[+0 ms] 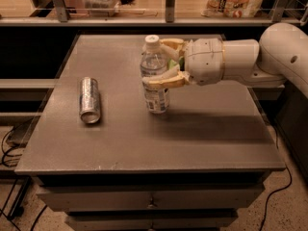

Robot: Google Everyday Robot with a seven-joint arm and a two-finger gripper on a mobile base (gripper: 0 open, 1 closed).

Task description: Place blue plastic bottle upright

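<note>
The blue plastic bottle is clear with a white cap and a white-and-dark label. It stands upright in the middle of the grey table, and its base looks to be touching the top. My gripper reaches in from the right. Its tan fingers are opening around the bottle's upper body, one on the near side and one on the far side.
A silver drink can lies on its side on the left part of the table, about a hand's width from the bottle. A shelf rail with bags and a box runs behind the table. Drawers sit under the table's front edge.
</note>
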